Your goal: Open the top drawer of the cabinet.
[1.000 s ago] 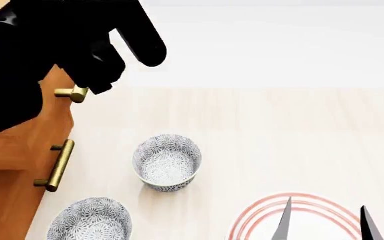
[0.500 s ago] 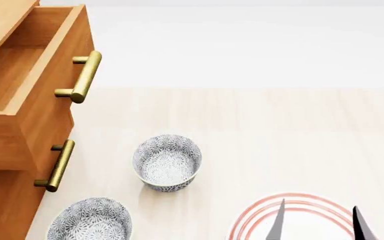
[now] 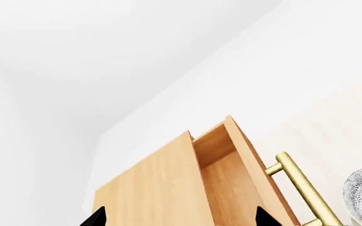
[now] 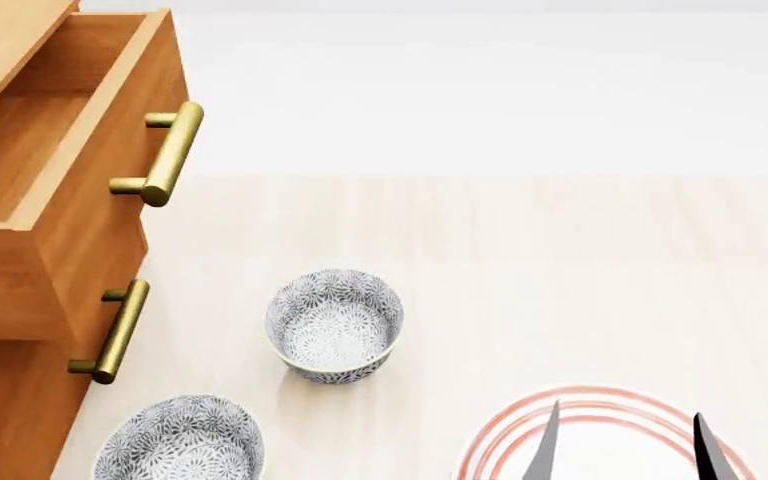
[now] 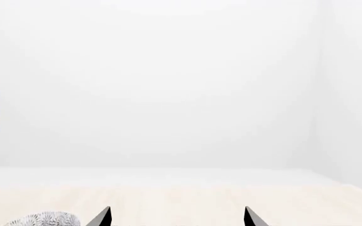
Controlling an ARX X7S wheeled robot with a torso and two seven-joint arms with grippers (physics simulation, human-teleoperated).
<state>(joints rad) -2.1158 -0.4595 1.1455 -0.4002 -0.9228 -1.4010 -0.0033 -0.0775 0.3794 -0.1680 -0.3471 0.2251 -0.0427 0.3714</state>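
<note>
Standing pulled out at about ten o'clock in the head view, the top drawer (image 4: 57, 160) juts well past the front of the cabinet (image 4: 11, 400), so the opening itself looks done; what is left, at most, is for the arms to pull clear. The drawer is a box of orange-brown wood with a paler, bare inside, and nothing shows in the part of it that can be seen. Its brass bar handle (image 4: 171, 150) sits free, with no finger on it. Below, the lower drawer's handle (image 4: 117, 330) stands out from the shut front. Two patterned bowls (image 4: 335, 323) stand on the table (image 4: 558, 250) near six and seven o'clock, and a red-ringed plate (image 4: 598, 435) lies at five o'clock.

The left gripper (image 3: 177, 219) shows only its two dark fingertips, spread apart and empty, looking over the open drawer. The right gripper (image 4: 618, 445) hangs over the plate, its fingers also parted and holding nothing.
</note>
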